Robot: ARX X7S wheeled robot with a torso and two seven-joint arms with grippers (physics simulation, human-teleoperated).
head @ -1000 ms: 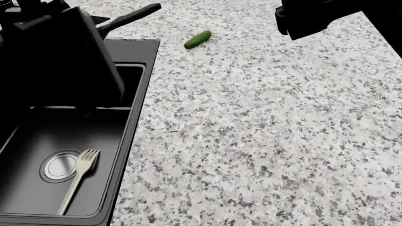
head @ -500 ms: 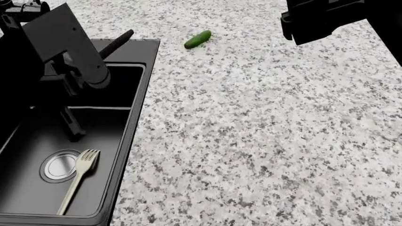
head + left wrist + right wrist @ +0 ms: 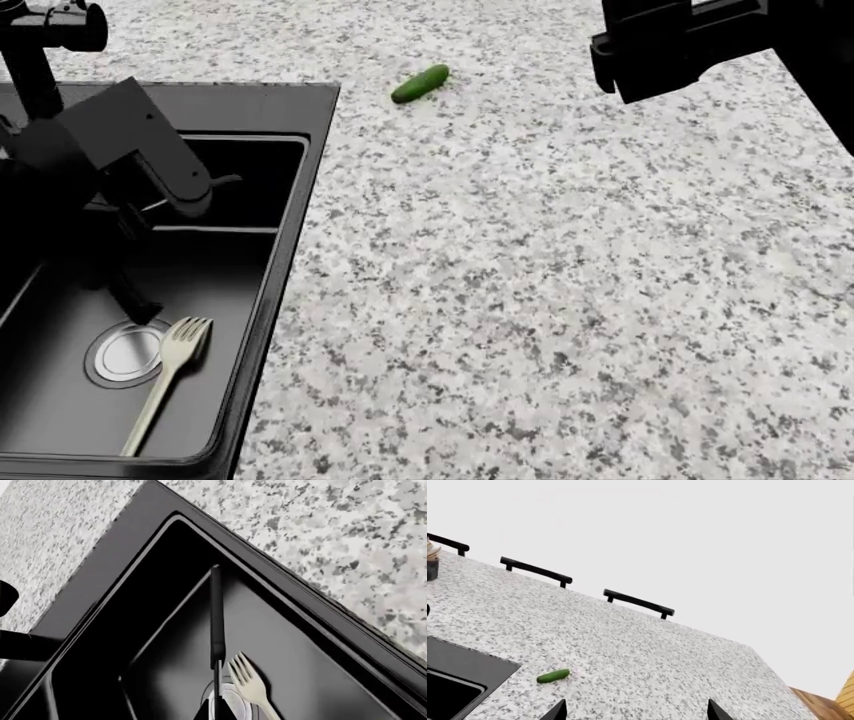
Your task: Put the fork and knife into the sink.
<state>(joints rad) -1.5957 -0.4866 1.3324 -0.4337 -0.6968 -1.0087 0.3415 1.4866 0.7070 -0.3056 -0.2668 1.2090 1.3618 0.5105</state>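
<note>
The black sink (image 3: 287,250) fills the left of the head view. A cream fork (image 3: 167,380) lies in its near basin beside the round drain (image 3: 123,352), tines toward the back. My left gripper (image 3: 198,192) hangs over the sink, shut on the knife (image 3: 224,183). In the left wrist view the knife (image 3: 217,615) runs straight out from the closed left gripper (image 3: 217,714), thin blade in the jaws and black handle pointing away, above the fork (image 3: 250,680). My right gripper (image 3: 637,712) is open and holds nothing, high over the counter.
A small green cucumber (image 3: 420,83) lies on the speckled granite counter (image 3: 561,300) behind and right of the sink. The black faucet (image 3: 40,50) stands at the sink's back left. The right arm (image 3: 694,40) hangs at the top right. Black handles (image 3: 637,603) line the counter's far edge.
My left arm has come down and toward the front with the knife, from above the sink's back rim to low over the basins. The right arm has barely moved.
</note>
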